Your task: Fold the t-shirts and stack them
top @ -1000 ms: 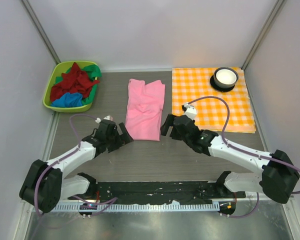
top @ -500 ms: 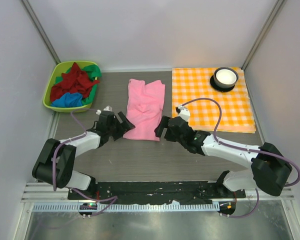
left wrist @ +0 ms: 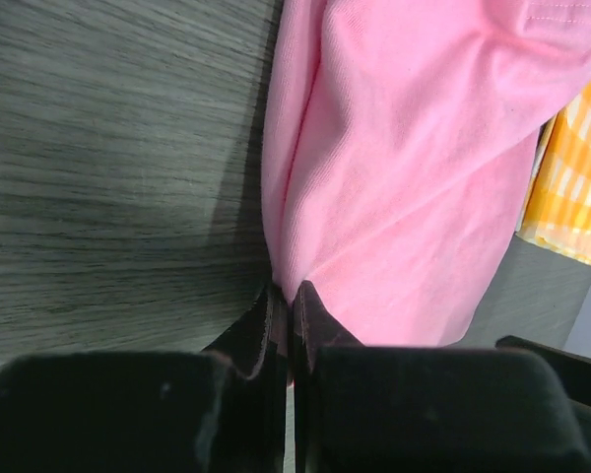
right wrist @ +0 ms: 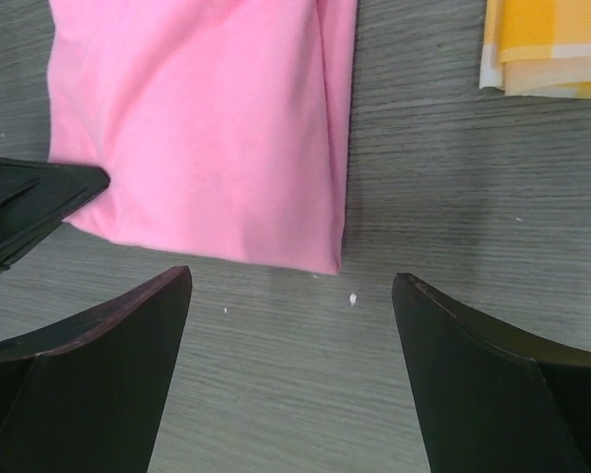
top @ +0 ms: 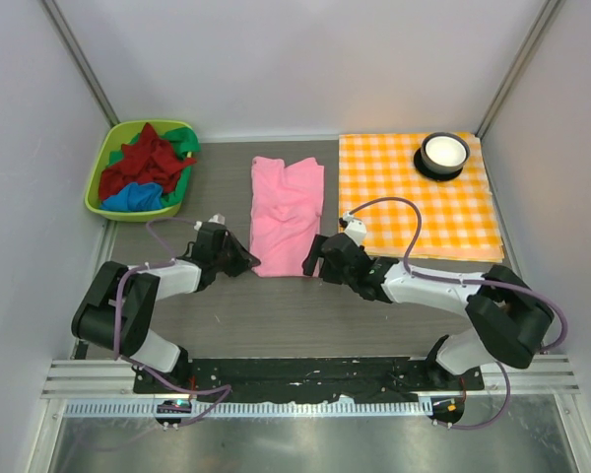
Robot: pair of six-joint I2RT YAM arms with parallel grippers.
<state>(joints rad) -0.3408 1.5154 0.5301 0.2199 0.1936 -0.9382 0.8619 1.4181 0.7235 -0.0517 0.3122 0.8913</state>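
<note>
Grey wood-grain tabletop (top: pixel 276 315) boxed in by plain white walls (top: pixel 305 59), for anyone wondering about the setup. Pink t-shirt (top: pixel 288 212) lies flat in the middle of it, folded into a long strip that runs away from the arms.

Left claw (top: pixel 246 263) sits low at the near left corner of that strip. On its wrist view the two fingers (left wrist: pixel 271 320) are squeezed right together, with the pink hem pinched between the tips. So it has a grip on the cloth, and the corner looks a bit puckered where it goes in.

Right claw (top: pixel 315 261) is at the near right corner, spread wide and holding nothing. Its wrist cam shows the shirt's corner just ahead of the gap between the fingers, with bare wood under them.

Back left, a green basket (top: pixel 98 169) holds the rest in a heap: dark red t-shirt (top: pixel 143 163) on top, green t-shirt (top: pixel 182 138) at the far side, blue t-shirt (top: pixel 133 197) at the near end. All crumpled.

Off to the right is an orange-and-white checked cloth (top: pixel 463 212), close beside the pink strip. A white bowl (top: pixel 444 151) sits on a dark mat at its far edge.
</note>
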